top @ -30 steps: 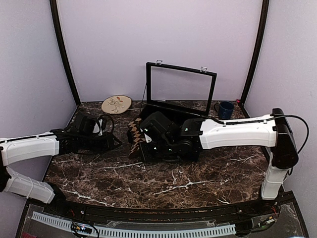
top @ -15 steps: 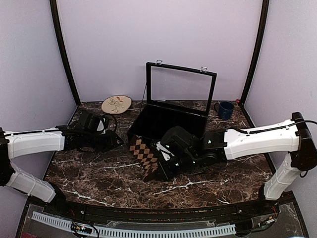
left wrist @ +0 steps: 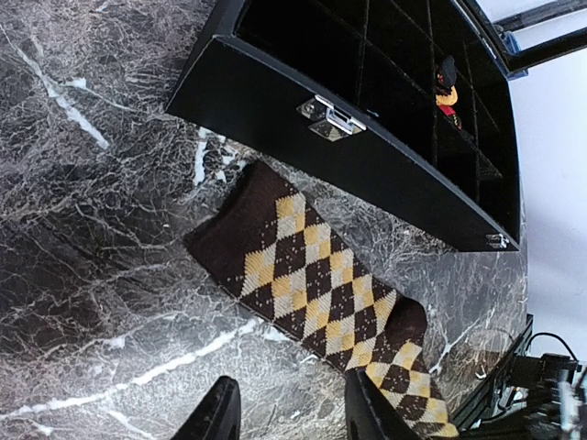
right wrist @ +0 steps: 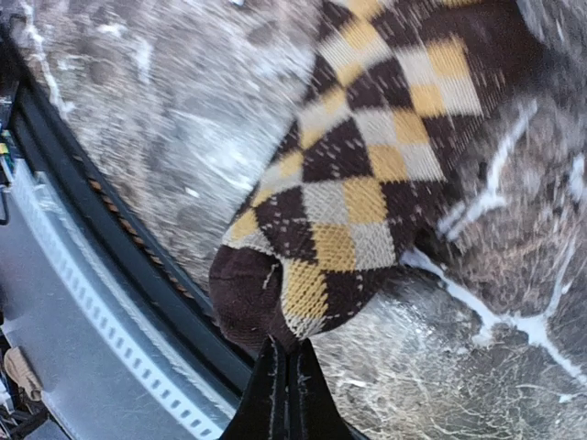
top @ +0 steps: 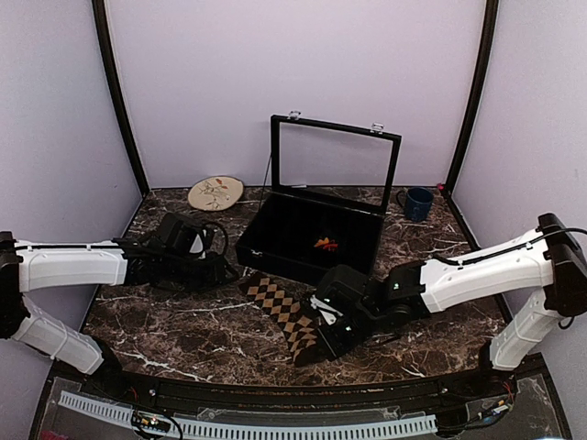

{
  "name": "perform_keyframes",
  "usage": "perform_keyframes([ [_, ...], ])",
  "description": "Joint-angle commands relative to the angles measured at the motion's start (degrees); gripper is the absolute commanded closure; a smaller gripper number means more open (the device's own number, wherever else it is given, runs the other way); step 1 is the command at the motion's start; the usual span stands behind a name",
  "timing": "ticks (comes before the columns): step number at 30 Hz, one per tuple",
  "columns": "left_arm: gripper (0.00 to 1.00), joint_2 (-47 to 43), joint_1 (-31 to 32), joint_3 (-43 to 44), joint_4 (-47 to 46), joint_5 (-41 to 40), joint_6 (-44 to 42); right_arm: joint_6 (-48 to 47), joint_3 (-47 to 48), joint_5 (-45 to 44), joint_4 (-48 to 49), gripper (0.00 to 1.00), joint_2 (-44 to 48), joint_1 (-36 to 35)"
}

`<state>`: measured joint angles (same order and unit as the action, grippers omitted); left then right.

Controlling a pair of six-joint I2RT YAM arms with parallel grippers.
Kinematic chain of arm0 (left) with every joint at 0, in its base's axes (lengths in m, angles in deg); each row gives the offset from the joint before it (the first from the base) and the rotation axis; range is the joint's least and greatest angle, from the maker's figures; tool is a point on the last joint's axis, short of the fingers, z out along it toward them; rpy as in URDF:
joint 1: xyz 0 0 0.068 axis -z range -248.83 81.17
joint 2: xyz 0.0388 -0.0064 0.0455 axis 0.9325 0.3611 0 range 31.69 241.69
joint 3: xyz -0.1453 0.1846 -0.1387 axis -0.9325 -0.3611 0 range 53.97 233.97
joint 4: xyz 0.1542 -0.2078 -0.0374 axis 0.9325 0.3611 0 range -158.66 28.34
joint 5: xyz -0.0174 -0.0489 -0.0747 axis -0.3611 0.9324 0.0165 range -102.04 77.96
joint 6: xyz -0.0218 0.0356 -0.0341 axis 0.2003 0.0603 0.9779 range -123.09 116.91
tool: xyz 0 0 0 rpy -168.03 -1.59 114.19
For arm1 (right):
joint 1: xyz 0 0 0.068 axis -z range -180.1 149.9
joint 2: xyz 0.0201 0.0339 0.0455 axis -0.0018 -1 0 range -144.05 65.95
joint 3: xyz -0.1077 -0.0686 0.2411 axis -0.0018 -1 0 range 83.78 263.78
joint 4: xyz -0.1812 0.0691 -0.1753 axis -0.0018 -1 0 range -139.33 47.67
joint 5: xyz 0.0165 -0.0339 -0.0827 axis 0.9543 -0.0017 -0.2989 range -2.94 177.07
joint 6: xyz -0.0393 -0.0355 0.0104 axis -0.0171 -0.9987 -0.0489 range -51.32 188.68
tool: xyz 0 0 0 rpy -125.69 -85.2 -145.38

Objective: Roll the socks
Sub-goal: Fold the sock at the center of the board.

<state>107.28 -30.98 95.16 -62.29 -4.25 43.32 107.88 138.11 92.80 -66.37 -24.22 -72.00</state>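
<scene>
Tan-brown sock [top: 286, 316] dragged nearer — lies flat, stretched; right pincer [right wrist: 284, 359] pinches toe, left pincer [left wrist: 292, 412] spread.

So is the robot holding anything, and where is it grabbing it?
The right fingers pinch the brown sock by its dark toe end. The left fingers are open and hold nothing.

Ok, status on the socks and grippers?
Right gripper shut on tan sock toe; left gripper open, empty. Sock flat, unrolled, before case. Second, red sock inside case.
</scene>
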Motion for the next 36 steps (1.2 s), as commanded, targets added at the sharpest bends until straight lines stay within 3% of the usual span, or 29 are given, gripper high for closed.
perform_keyframes([
  [1,0.58,-0.7,1.0,-1.7,-1.0,-1.2,1.0,-3.5,7.8,0.3,-2.3,1.0,-0.8,-0.1],
  [14,0.58,3.7,3.2,-2.9,-7.4,-1.6,2.0,-5.5,18.6,0.8,-8.0,1.0,-6.4,3.1],
  [36,0.59,6.6,3.3,-2.4,-8.4,-4.4,-0.7,-12.3,40.9,4.7,-13.3,1.0,-24.1,12.0],
])
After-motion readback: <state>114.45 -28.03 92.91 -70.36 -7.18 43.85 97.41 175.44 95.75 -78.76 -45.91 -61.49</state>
